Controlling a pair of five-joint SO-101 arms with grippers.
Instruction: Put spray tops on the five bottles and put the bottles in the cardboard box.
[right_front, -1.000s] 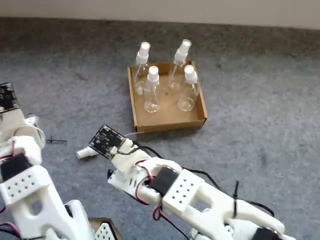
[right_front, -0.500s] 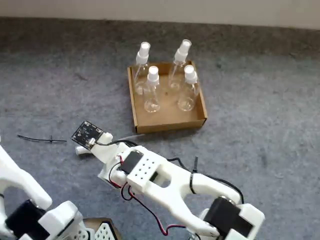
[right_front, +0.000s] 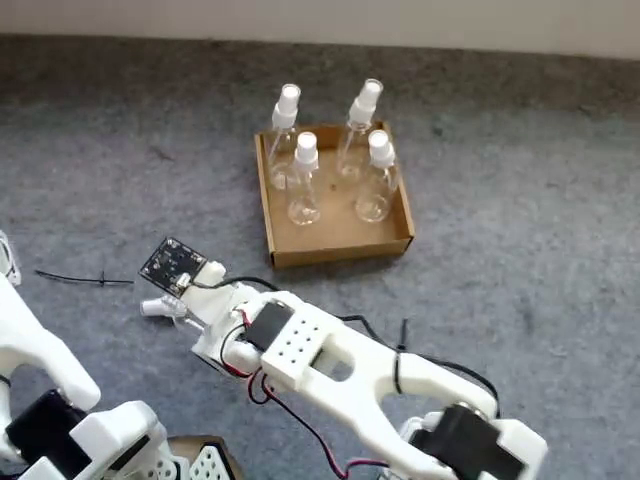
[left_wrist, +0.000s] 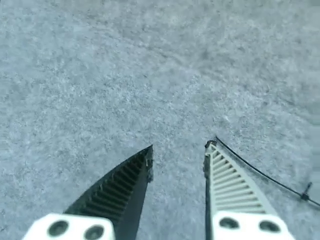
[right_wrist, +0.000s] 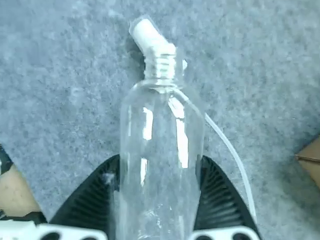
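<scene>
Your left claw (left_wrist: 180, 147) hangs open above the grey carpeted surface (left_wrist: 100, 75). Your right claw (right_wrist: 160, 167) is clamped on a clear plastic bottle (right_wrist: 160, 130), its white spray top (right_wrist: 150, 35) lying loose behind the neck. It lies near the shallow cardboard box (right_front: 340, 250), which holds four capped bottles (right_front: 303, 185).

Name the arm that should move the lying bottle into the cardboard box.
Right. The right gripper is shut on the bottle, which lies near the cardboard box. The left gripper hangs open over bare carpet, holding nothing.
</scene>
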